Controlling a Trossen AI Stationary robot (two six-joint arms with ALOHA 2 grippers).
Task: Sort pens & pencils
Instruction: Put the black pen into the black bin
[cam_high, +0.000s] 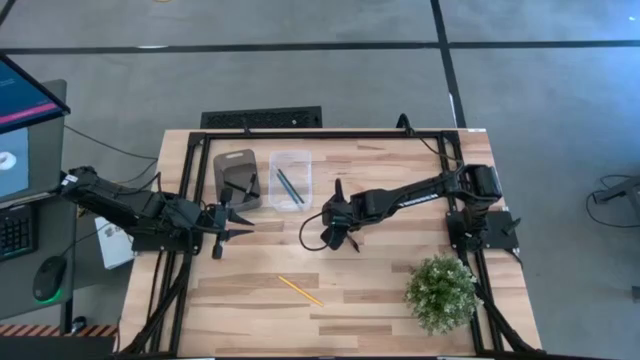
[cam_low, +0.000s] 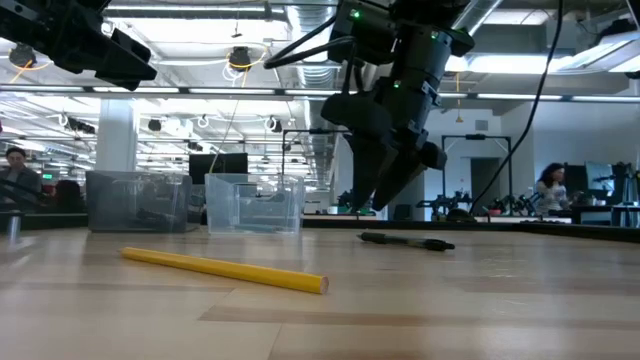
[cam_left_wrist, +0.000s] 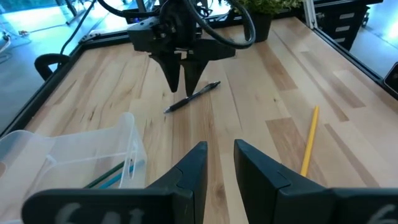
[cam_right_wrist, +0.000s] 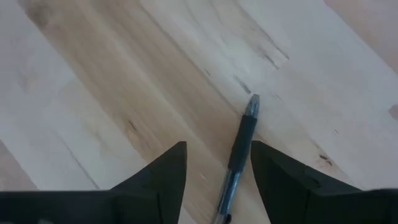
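Currently, 6 entries.

1. Right gripper (cam_high: 337, 240): hangs point-down just above the table's middle, fingers spread with a clear gap, holding nothing. A black pen (cam_right_wrist: 239, 148) lies flat on the wood directly under that gap, set for a pinch across its barrel, by my reading. The same pen shows in the left wrist view (cam_left_wrist: 193, 97) and the low view (cam_low: 407, 240).

2. Left gripper (cam_high: 240, 222): parked at the table's left side, near the 2 bins, fingers a narrow gap apart, empty. It looks to be waiting.

3. Yellow pencil (cam_high: 300, 290): lies alone on the near part of the table, well apart from both grippers and not yet sorted.

4. Clear bin (cam_high: 290, 157): holds 2 slim sticks, 1 blue and 1 darker, so it seems to be the pencils' place.

5. Grey bin (cam_high: 236, 160): just beside the clear one; dark items inside, probably pens, though they cannot be told apart from above.

6. Potted plant (cam_high: 441, 291): stands at the right near corner, away from the work.

Writing: none readable on pen, pencil or bins; the pen's barrel shows no legible mark.
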